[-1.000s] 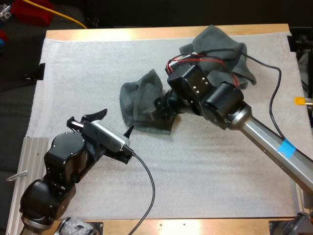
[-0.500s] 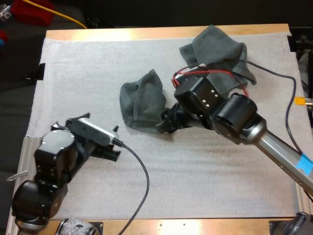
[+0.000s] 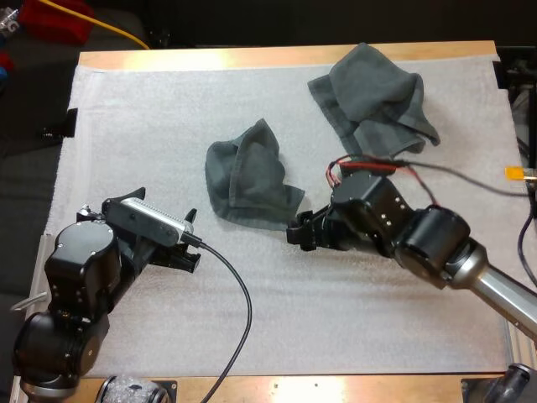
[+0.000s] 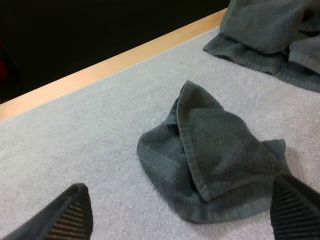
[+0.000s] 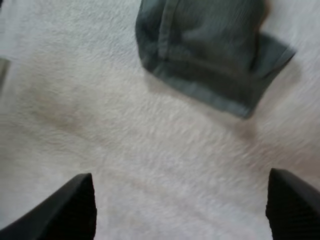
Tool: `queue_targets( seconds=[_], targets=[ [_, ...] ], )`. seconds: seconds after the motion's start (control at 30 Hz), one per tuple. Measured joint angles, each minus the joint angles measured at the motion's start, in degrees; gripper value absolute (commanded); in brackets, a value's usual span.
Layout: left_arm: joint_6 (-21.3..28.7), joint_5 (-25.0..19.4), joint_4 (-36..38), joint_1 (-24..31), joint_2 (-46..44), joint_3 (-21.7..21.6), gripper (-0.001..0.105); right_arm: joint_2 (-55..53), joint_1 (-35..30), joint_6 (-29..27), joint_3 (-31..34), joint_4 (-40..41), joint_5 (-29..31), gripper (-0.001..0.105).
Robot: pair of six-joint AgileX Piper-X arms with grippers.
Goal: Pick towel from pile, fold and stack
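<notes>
**Inspector:** State of both hands?

**Operator:** My left hand [image 3: 164, 206] is wide open and holds nothing. My right hand [image 5: 185, 207] is likewise spread, its fingers [image 5: 75, 207] clear of everything, with bare mat [image 3: 336, 319] beneath it.

**Inspector:** Location of the work piece?

**Operator:** One crumpled towel [image 3: 247, 176] lies apart from the pile [image 3: 373, 96]. It sits ahead of my left hand, framed between that hand's fingers but not touched. Its nearest corner lies just beyond my right hand's fingertips. The pile is farther off, behind my right hand's wrist, toward the far edge of the surface [image 3: 252, 57].

**Inspector:** Step in hand?

**Operator:** I judge the pick from the pile is done, and the fold is not yet begun. The towel is bunched, one flap doubled over the rest.

**Inspector:** Requirement for the next move?

**Operator:** In my judgement, each hand needs a corner or hem. My right hand is closest to the loose corner. Then I spread the cloth flat before any fold. I see no folded stack yet.
</notes>
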Motion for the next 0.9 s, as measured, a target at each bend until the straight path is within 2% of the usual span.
queue_targets(
  seconds=[0.23,0.4,0.7,0.9],
  targets=[
    [0.00,0.00,0.15,0.00,0.00,0.00,0.070,0.01,0.00,8.31,9.38,-13.43,-4.18,0.068],
    [0.00,0.00,0.15,0.00,0.00,0.00,0.070,0.52,0.00,13.24,14.00,-20.21,-7.12,0.068],
    [0.00,0.00,2.28,0.00,0.00,0.00,0.070,4.98,0.00,15.62,15.12,-25.62,-11.68,0.068],
    [0.00,0.00,4.15,0.00,0.00,0.00,0.070,6.16,0.00,18.51,15.12,-27.95,-11.87,0.068]
  ],
)
